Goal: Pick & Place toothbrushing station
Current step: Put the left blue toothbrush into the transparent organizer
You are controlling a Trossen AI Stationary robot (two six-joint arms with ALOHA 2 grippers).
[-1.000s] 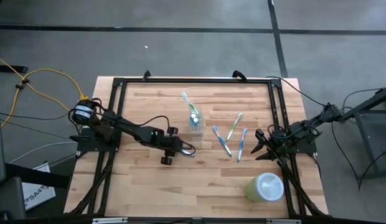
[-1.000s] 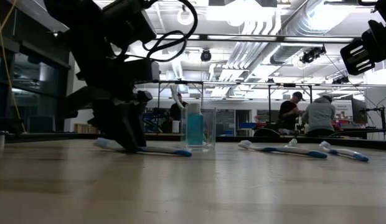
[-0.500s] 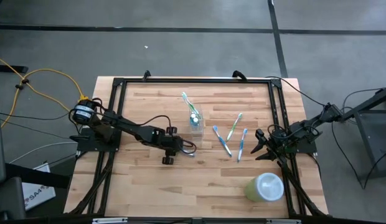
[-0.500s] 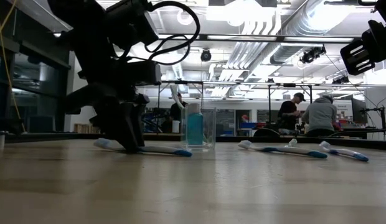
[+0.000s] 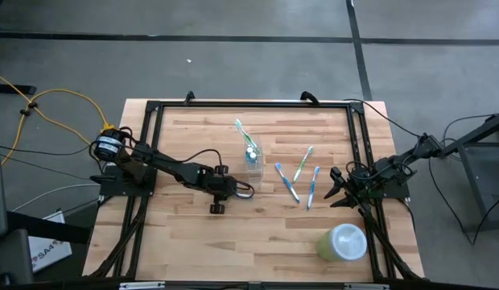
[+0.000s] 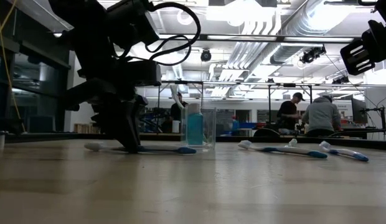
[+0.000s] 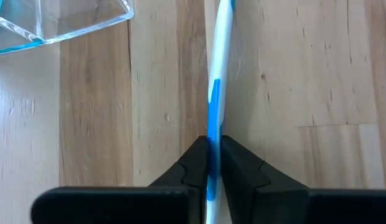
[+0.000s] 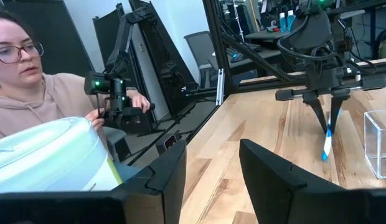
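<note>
Overhead, left gripper (image 5: 248, 192) is sitting low beside the small clear plastic cup (image 5: 253, 157); right gripper (image 5: 336, 191) is waiting, fingers spread. Left wrist: fingers (image 7: 193, 163) are pinching a thin blue-and-white toothbrush (image 7: 216, 99) lying on the wooden worktop (image 7: 305, 93).

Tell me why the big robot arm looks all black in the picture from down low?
In the low view, bright ceiling lights shine from behind, so the left arm and left gripper show as a dark outline over the toothbrush. In the left wrist view, even light shows the toothbrush's blue and white clearly.
</note>
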